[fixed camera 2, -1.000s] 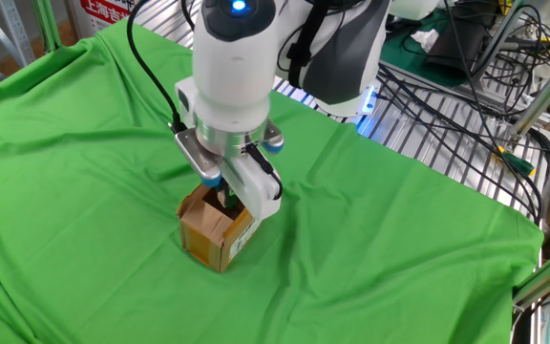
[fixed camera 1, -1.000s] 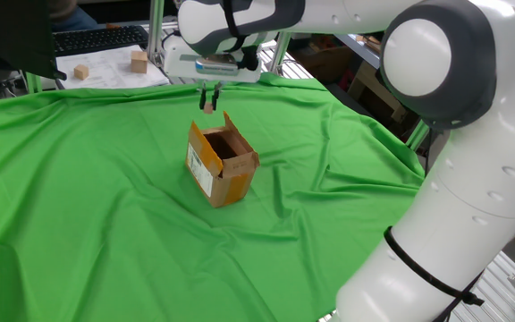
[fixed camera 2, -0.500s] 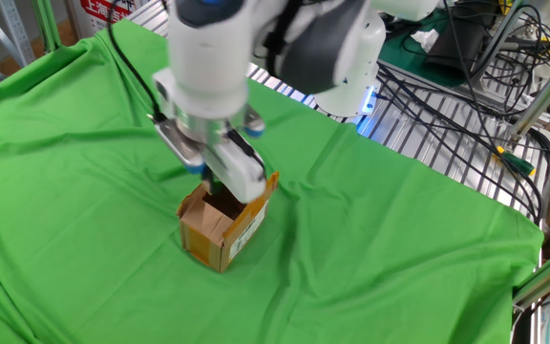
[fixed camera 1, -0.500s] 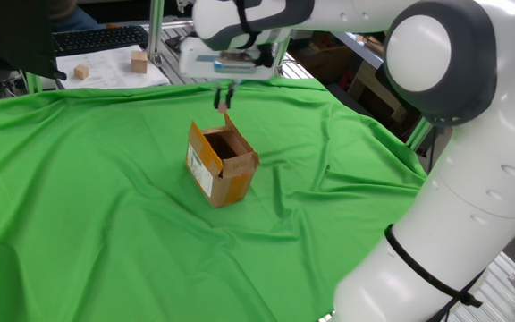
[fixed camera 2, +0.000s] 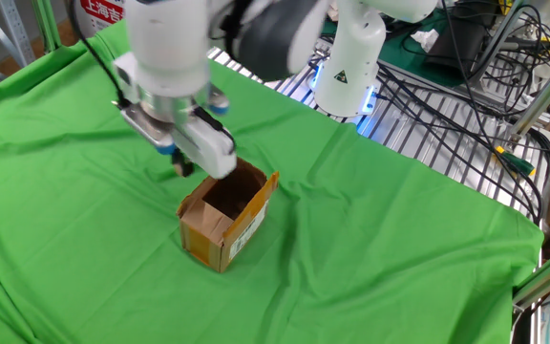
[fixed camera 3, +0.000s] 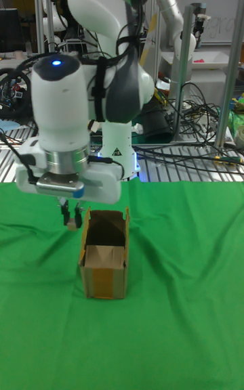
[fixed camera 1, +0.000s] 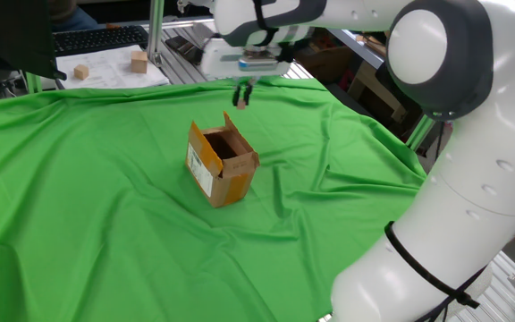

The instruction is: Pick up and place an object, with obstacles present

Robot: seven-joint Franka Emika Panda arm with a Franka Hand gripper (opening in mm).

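Note:
My gripper (fixed camera 1: 242,95) hangs in the air above the green cloth, shut on the object (fixed camera 1: 242,101), a tiny tan cube pinched at its fingertips. It is beyond the open cardboard box (fixed camera 1: 222,164) and a little to its right in one fixed view. In the tall fixed view the gripper (fixed camera 3: 70,217) and the cube (fixed camera 3: 71,226) hang just left of the box (fixed camera 3: 104,261), level with its top rim. In the other fixed view the gripper (fixed camera 2: 179,168) is left of the box (fixed camera 2: 222,225), and the cube is hard to make out there.
Two bigger wooden blocks (fixed camera 1: 81,72) (fixed camera 1: 139,61) lie on white paper beyond the cloth, next to a keyboard (fixed camera 1: 97,38). A metal grid with cables (fixed camera 2: 447,105) borders the cloth (fixed camera 2: 370,239). The robot base (fixed camera 3: 115,139) stands behind the box.
The gripper has moved sideways from above the box opening to a spot beside the box, still holding the cube. The box has not moved.

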